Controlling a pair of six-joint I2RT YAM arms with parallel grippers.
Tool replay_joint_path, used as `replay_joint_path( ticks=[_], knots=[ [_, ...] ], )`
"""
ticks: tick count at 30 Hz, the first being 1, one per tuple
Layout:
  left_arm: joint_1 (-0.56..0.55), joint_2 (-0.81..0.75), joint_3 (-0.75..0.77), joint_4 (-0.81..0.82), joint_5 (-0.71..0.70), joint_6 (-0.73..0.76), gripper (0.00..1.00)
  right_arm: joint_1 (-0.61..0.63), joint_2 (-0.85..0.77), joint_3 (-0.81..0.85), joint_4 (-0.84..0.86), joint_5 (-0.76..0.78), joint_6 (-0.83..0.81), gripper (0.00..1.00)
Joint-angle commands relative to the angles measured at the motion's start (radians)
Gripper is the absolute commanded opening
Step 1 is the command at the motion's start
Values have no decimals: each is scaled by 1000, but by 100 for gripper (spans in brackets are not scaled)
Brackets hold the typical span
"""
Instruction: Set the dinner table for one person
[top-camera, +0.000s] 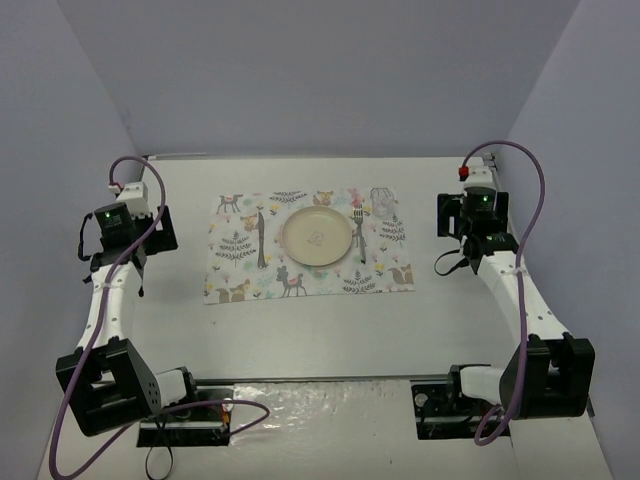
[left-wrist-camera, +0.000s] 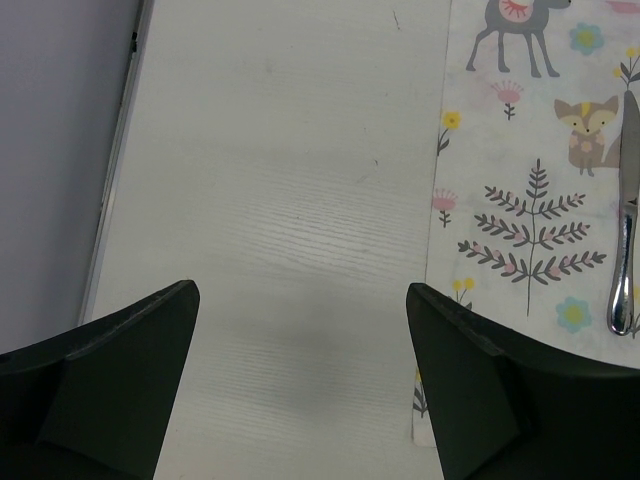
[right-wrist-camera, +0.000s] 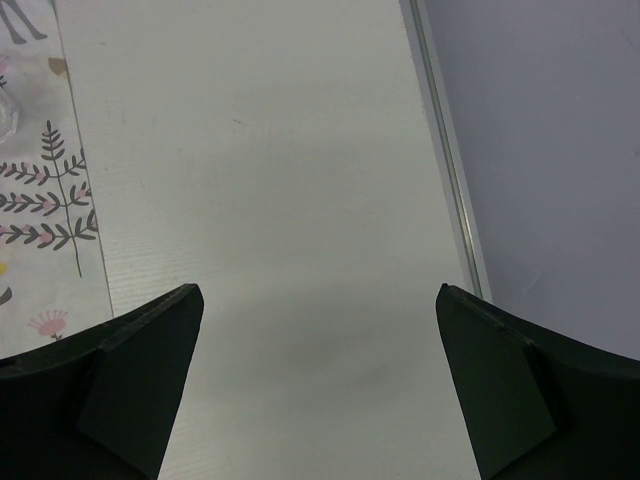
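On the left, the left end effector (left-wrist-camera: 300, 290) is held wide open and empty over the bare worktop (top-camera: 180, 300), which lies under both arms, just beside the placemat (top-camera: 230, 250). On the placemat, a knife (top-camera: 261, 238), a plate (top-camera: 300, 245) and a fork (top-camera: 359, 235) are laid. The right end effector (right-wrist-camera: 320, 290) is fully open and empty too. The setting is judged complete, so the arms should be raised and moved away without the cloth being brushed.

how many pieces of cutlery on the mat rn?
2. A knife lies left of the plate and a fork right of it, both on the mat. Nothing seems hidden.
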Motion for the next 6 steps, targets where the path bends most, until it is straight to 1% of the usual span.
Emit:
replay_joint_path(
  ticks=[1, 6],
  knots=[
    [1, -15, 20, 67, 19, 9, 82, 3, -2, 10, 61, 9, -12, 100],
    [1, -10, 17, 70, 20, 38, 82, 5, -16, 6, 63, 6, -11, 100]
  ],
)
